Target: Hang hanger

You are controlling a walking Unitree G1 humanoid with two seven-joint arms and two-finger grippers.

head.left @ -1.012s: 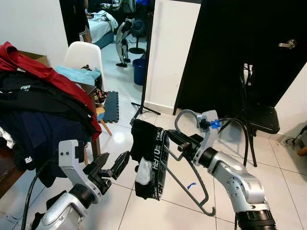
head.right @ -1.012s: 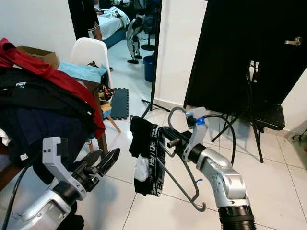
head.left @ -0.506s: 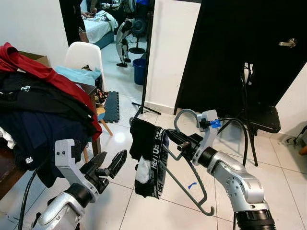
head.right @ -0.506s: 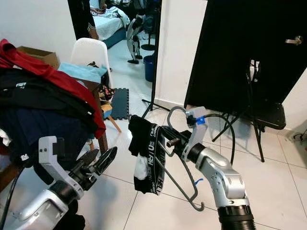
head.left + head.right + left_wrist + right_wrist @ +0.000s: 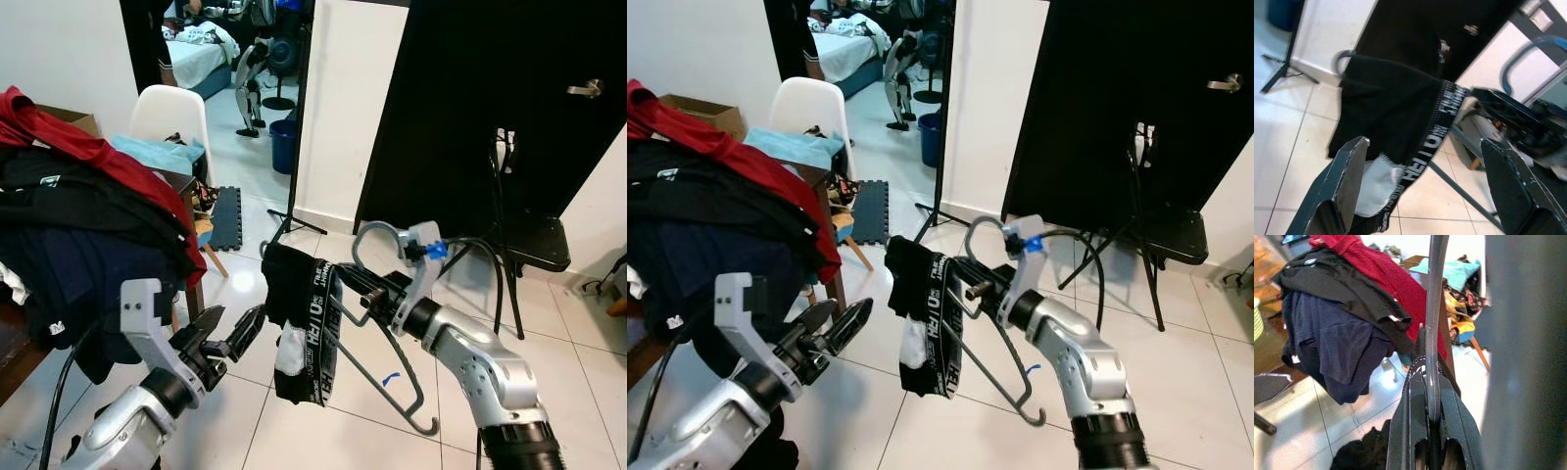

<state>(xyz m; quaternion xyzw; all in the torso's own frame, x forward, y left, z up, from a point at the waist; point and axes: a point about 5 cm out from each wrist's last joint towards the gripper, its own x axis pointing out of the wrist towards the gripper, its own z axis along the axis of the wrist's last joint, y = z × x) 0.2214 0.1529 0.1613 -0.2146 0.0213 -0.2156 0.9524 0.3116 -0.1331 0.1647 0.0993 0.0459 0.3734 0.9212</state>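
Right gripper fingers clamp the hanger; left gripper fingers spread wide beside black shorts.

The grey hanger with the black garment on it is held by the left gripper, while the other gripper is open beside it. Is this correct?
Not quite. The right gripper holds the grey hanger with the black garment; the left eye view shows this. The left gripper is the open one beside it.
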